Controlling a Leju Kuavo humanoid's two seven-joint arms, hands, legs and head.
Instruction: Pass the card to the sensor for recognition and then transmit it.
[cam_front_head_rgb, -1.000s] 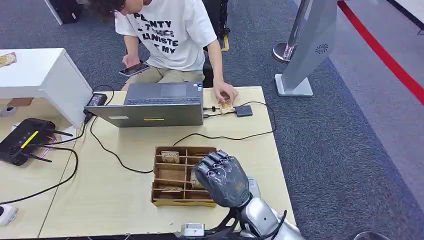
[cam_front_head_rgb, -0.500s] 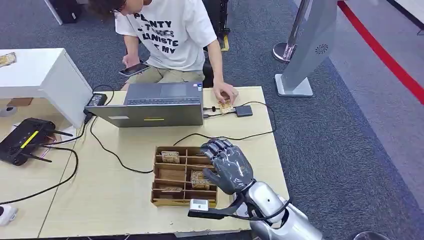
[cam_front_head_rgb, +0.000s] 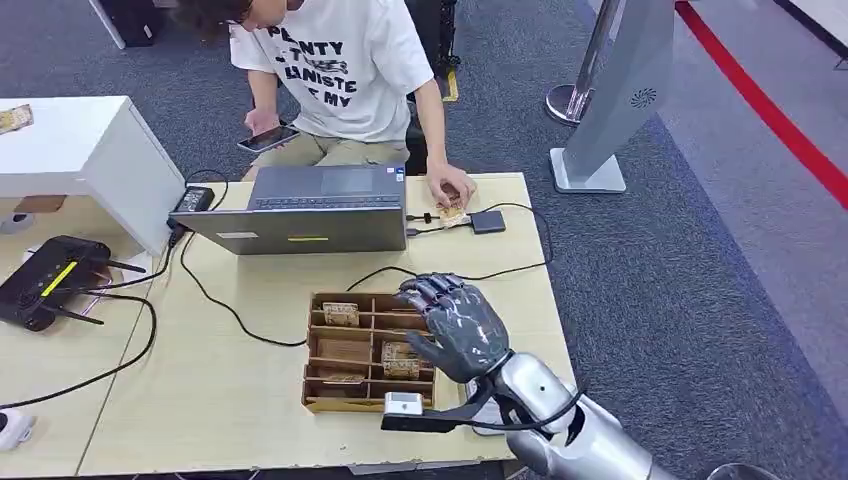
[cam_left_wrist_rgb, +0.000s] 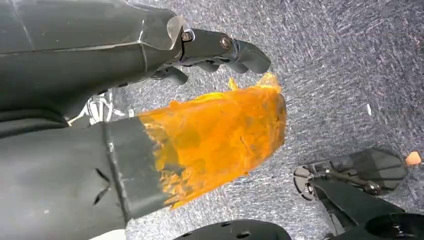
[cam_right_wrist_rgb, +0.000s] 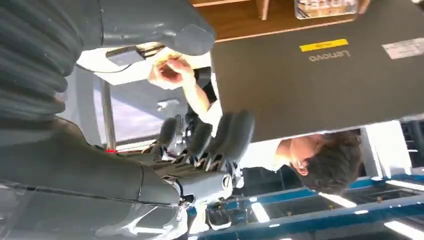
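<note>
My right hand (cam_front_head_rgb: 455, 325) hovers over the right side of a wooden divided box (cam_front_head_rgb: 322, 402), fingers spread forward and holding nothing. Brown cards lie in the box: one in the far left compartment (cam_front_head_rgb: 340, 313), one under my hand (cam_front_head_rgb: 400, 358), one near the front (cam_front_head_rgb: 342, 378). The right wrist view shows my right hand (cam_right_wrist_rgb: 125, 185) with thumb and fingers (cam_right_wrist_rgb: 220, 135) apart and nothing between them. A small black sensor (cam_front_head_rgb: 488, 221) sits beside the laptop, and a person's hand (cam_front_head_rgb: 450, 190) holds a card (cam_front_head_rgb: 452, 214) next to it. My left hand (cam_left_wrist_rgb: 75, 50) hangs over the carpet holding nothing, its thumb wrapped in orange.
A grey laptop (cam_front_head_rgb: 305, 222) stands behind the box, with its lid (cam_right_wrist_rgb: 320, 70) also facing my right wrist camera. Black cables (cam_front_head_rgb: 450, 274) cross the table between the box and the sensor. A router (cam_front_head_rgb: 50, 280) lies at the left. A person sits behind the table.
My right hand has moved forward from the box's front right corner to over its far right side, uncovering the card in the middle right compartment. The person's hand stays by the sensor.
</note>
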